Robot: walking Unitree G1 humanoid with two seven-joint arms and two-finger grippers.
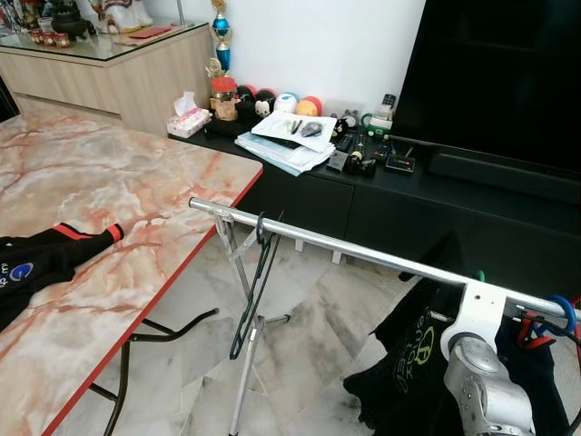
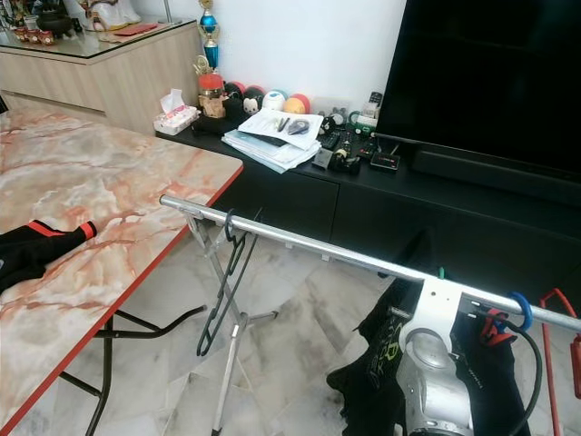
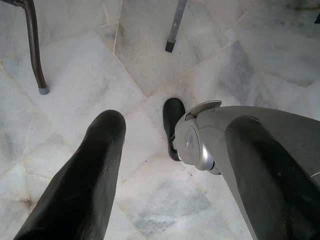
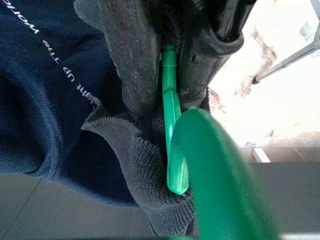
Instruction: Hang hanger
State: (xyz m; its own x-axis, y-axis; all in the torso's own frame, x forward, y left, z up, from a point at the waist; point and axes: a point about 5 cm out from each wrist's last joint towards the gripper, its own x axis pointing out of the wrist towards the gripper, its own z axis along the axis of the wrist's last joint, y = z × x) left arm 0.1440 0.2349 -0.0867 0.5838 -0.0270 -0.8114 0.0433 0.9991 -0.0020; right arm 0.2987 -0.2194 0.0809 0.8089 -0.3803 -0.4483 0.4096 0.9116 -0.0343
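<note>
One green hanger [image 4: 171, 150] pinched between black fingers [image 4: 131, 60] of right tool [image 4: 167, 70], against dark navy shirt [image 4: 40, 100], up at silver rack rail [image 1: 363, 252]. Empty black hanger [image 1: 254, 291] hooked near rail's left end, beside marble surface [image 1: 109, 191]. Left tool [image 3: 165, 165] spread wide, hanging over marble floor [image 3: 150, 50] by the robot's own foot.
</note>
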